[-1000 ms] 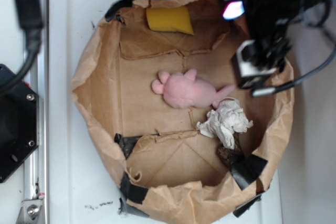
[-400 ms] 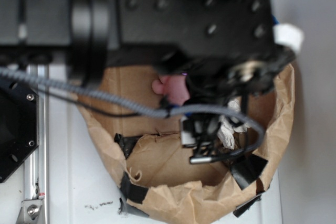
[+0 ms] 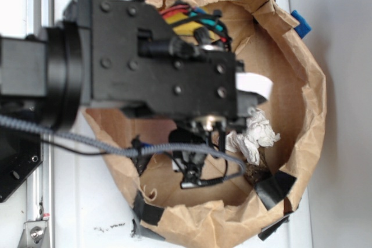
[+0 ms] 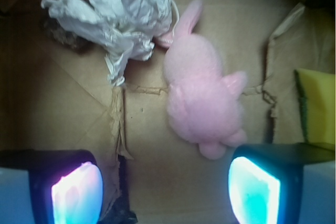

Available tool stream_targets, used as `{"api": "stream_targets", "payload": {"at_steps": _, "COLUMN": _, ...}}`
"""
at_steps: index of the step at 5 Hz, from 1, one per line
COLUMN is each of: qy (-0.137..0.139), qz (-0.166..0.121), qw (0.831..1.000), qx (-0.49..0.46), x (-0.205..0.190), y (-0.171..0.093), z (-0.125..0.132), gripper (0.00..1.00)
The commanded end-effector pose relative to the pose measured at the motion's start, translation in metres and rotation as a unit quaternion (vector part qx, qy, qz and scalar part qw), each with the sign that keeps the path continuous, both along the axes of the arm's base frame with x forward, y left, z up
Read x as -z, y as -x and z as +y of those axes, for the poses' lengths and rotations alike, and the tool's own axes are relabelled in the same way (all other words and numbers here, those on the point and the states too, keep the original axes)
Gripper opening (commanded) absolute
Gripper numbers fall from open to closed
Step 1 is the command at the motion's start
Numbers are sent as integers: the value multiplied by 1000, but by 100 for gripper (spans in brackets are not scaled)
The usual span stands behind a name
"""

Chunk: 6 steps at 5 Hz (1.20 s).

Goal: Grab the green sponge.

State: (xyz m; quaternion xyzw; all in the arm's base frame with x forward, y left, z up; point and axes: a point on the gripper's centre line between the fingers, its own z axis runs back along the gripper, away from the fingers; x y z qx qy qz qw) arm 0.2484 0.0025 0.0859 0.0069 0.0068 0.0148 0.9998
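Fingers (image 4: 257, 187) spread over pink plush (image 4: 202, 98); green sponge (image 4: 315, 106) beside.

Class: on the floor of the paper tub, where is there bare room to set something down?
Bare cardboard lies left of the pink plush, below the crumpled paper. A narrower strip separates plush and yellow sponge. Paper and plush touch, so the top is crowded.

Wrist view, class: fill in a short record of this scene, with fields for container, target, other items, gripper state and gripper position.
container: brown paper bag, opened out, walls standing around the items
target: green sponge, mustard-yellow, at the right edge, apart from the gripper
other items: pink plush toy in the middle; crumpled white paper upper left, touching the plush's tip
gripper state: gripper open, nothing between the pads
gripper position: above the bag floor, plush nearest
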Motion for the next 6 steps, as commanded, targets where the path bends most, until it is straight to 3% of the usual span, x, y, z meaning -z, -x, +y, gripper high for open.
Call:
{"api": "stream_targets", "payload": {"at_steps": 1, "qy": -25, "qz": -7, "qw": 1000, "qx": -3, "x": 1, "y": 6, "z": 41, "gripper": 100}}
{"api": "stream_targets", "payload": {"at_steps": 2, "qy": -34, "qz": -9, "qw": 999, "qx": 1, "x": -3, "y": 9, "z": 53, "gripper": 100}}
{"api": "stream_targets", "payload": {"at_steps": 6, "qy": -34, "qz": -9, "qw": 999, "qx": 1, "x": -3, "y": 9, "z": 53, "gripper": 100}}
